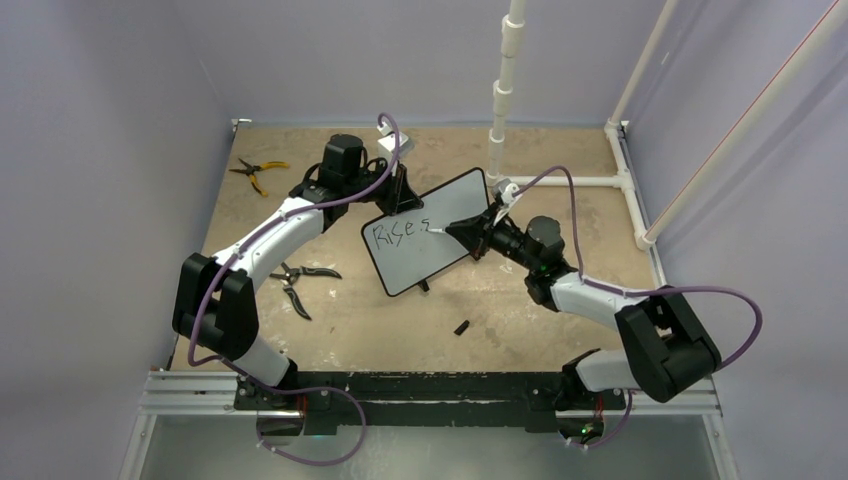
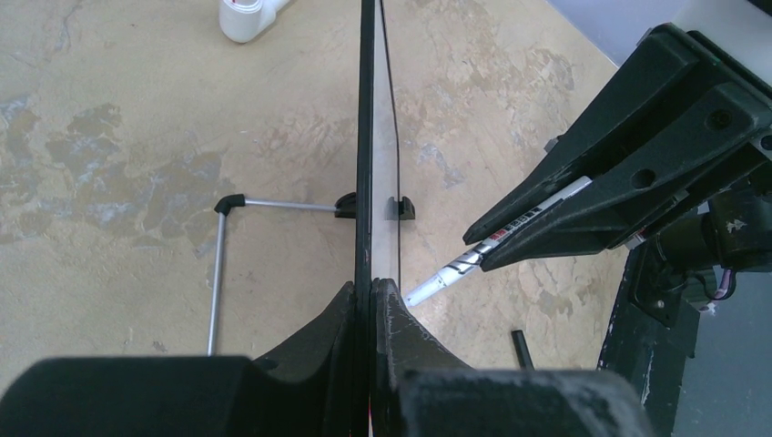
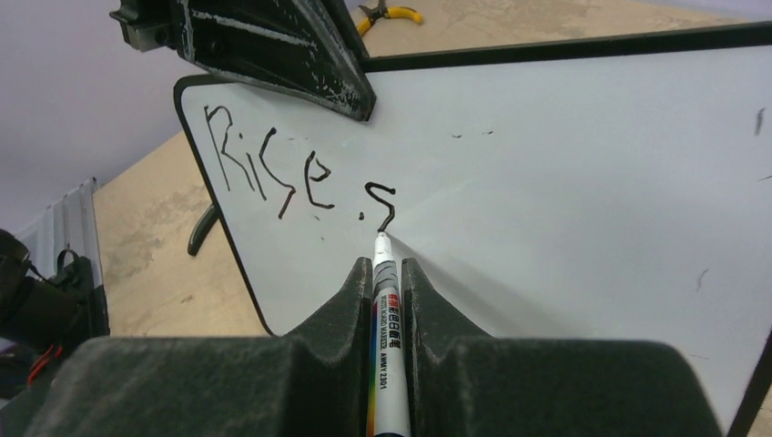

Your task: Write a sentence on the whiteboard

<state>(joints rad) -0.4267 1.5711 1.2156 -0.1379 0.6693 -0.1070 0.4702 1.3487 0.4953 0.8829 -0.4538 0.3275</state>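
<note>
The whiteboard (image 1: 440, 255) stands tilted at mid table. My left gripper (image 1: 400, 192) is shut on its upper left edge. From the left wrist, the board (image 2: 368, 137) shows edge-on, pinched between the fingers of the left gripper (image 2: 373, 287). My right gripper (image 1: 472, 232) is shut on a white marker (image 3: 388, 328). The marker's tip touches the board (image 3: 564, 164) at the foot of a fresh "s". The sentence (image 3: 291, 171) reads "Rise s" in black. In the left wrist view, the marker (image 2: 510, 232) pokes out of the right gripper's fingers (image 2: 637, 173) toward the board's face.
Yellow pliers (image 1: 255, 172) lie at the back left and black pliers (image 1: 300, 282) sit beside the left arm. A small black cap (image 1: 462, 326) rests in front of the board. White pipes (image 1: 505, 80) rise at the back. The board's wire leg (image 2: 218, 273) rests on the table.
</note>
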